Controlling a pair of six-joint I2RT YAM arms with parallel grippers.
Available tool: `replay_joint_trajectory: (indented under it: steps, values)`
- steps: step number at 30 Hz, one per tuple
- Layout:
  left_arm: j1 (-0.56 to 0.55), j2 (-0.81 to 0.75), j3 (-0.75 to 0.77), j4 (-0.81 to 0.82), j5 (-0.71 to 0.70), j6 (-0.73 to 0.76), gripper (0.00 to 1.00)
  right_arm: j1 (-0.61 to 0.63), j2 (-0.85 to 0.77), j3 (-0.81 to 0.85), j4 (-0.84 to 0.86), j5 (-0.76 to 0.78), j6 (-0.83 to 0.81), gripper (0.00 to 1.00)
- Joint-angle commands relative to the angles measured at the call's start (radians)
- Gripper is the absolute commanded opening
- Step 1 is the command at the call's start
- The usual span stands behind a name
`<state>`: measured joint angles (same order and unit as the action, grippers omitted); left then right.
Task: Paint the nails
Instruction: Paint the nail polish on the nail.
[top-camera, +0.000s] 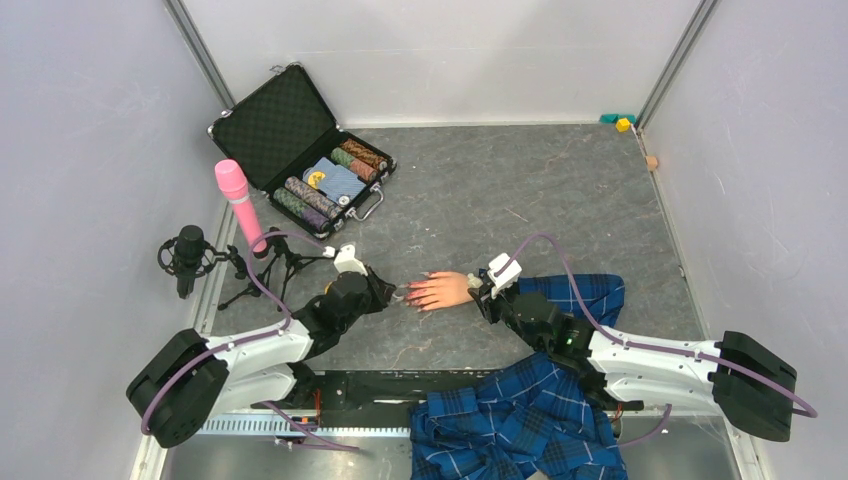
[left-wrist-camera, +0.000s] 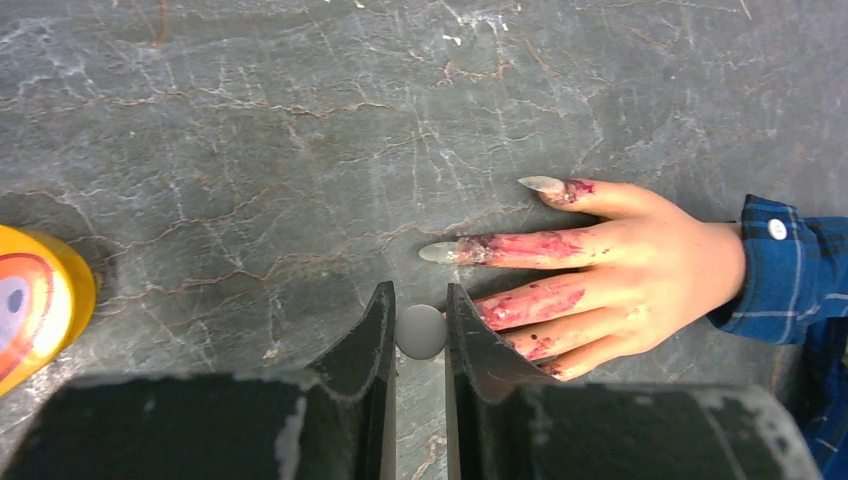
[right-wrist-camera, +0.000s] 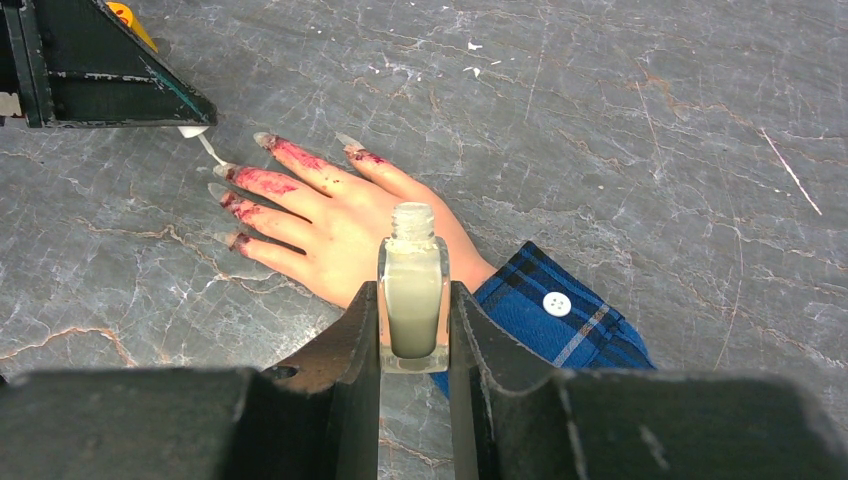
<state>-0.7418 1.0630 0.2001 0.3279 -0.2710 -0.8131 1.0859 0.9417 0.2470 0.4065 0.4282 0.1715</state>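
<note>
The mannequin hand (top-camera: 440, 290) lies palm down near the middle of the table's (top-camera: 560, 200) near edge. Its long pointed nails (left-wrist-camera: 440, 252) point toward the left arm, and the fingers are smeared red. The left gripper (left-wrist-camera: 420, 298) is pinched narrowly on the brush cap (left-wrist-camera: 421, 331), its brush reaching one nail. The right gripper (right-wrist-camera: 413, 292) clamps the uncapped nail polish bottle (right-wrist-camera: 412, 310) just beside the plaid sleeve (right-wrist-camera: 540, 310).

You have open bench (top-camera: 560, 190) far and right of the mannequin hand (top-camera: 440, 290). At its fingertips the left hand (top-camera: 397, 296) crowds in close. Further left, the microphone stands (top-camera: 282, 268) and open case (top-camera: 275, 125) block the way. At the near edge, plaid cloth (top-camera: 520, 425) lies heaped.
</note>
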Motion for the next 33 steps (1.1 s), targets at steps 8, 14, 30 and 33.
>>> replay_joint_trajectory:
  steps: [8, 14, 30, 33]
  values:
    - [-0.002, -0.061, 0.024, -0.039, -0.064, 0.006, 0.02, -0.001, 0.0, -0.004, 0.065, 0.0, 0.011, 0.0]
    - [-0.002, -0.073, 0.03, -0.058, -0.063, 0.017, 0.02, -0.001, -0.001, -0.004, 0.066, 0.002, 0.011, 0.0]
    - [-0.002, -0.002, 0.044, 0.01, -0.01, 0.032, 0.02, -0.001, 0.001, -0.003, 0.068, 0.004, 0.008, 0.0]
    - [-0.002, 0.003, 0.045, 0.018, -0.008, 0.034, 0.02, -0.001, 0.001, -0.003, 0.068, 0.003, 0.008, 0.0]
